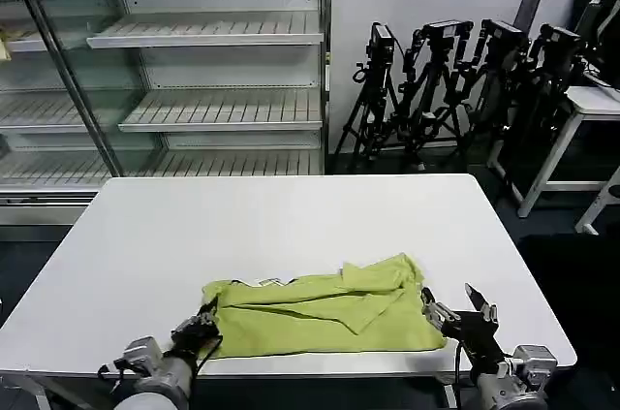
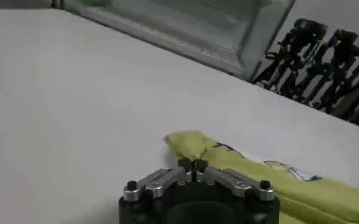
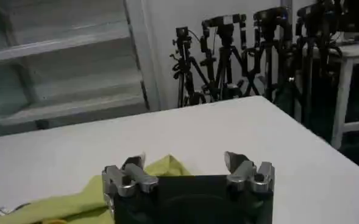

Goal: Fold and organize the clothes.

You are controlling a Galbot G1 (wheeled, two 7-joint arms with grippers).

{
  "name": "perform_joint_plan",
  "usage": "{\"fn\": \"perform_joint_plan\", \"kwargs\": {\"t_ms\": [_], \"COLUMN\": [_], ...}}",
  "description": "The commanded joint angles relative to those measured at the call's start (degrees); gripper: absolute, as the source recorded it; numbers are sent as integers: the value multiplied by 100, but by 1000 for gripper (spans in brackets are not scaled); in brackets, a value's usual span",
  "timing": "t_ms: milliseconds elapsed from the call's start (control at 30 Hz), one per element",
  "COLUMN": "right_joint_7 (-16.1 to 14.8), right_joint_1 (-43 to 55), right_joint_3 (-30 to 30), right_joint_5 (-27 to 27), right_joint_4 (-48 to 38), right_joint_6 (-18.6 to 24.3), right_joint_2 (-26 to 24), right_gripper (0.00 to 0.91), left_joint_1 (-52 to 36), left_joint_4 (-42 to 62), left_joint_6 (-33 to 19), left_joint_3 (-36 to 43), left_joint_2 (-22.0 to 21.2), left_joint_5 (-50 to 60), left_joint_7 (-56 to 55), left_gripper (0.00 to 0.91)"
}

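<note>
Head view shows the lime T-shirt [image 1: 325,315] lying folded near the white tabletop's [image 1: 291,216] front edge. Left end effector [image 1: 201,326] is pinched on its left corner; right end effector [image 1: 460,310] sits spread beside its right edge.

Our left hand [image 1: 199,329] and right hand [image 1: 461,312] each have a black body with silver-grey metal finger links and a dark screw head at each outer knuckle. Our wrists are rounded grey cylinders, and thin black cables loop beside the left one.
</note>
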Motion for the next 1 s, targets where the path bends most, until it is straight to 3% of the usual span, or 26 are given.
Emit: {"fn": "perform_joint_plan", "kwargs": {"t_ms": [33, 300, 433, 633, 1000], "right_joint_7": [3, 15, 21, 4, 1], "right_joint_1": [18, 47, -11, -196, -618], "right_joint_3": [2, 32, 59, 149, 480], "right_joint_5": [2, 18, 14, -8, -16], "right_joint_4": [19, 106, 187, 317, 547], "right_joint_6": [4, -11, -24, -18, -1], "right_joint_2": [27, 16, 7, -21, -37], "right_gripper": [907, 907, 907, 907, 907], "left_joint_1": [38, 65, -19, -183, -872], "left_joint_4": [8, 305, 73, -816, -1205], "left_joint_6": [176, 606, 683, 764, 689], "left_joint_3": [-1657, -3037, -3173, -2291, -143], "left_joint_2": [387, 1126, 1297, 1185, 245], "left_joint_5": [-1824, -2612, -2940, -3326, -3540], "left_joint_7": [-23, 192, 194, 147, 98], "left_gripper": [30, 30, 30, 30, 30]}}
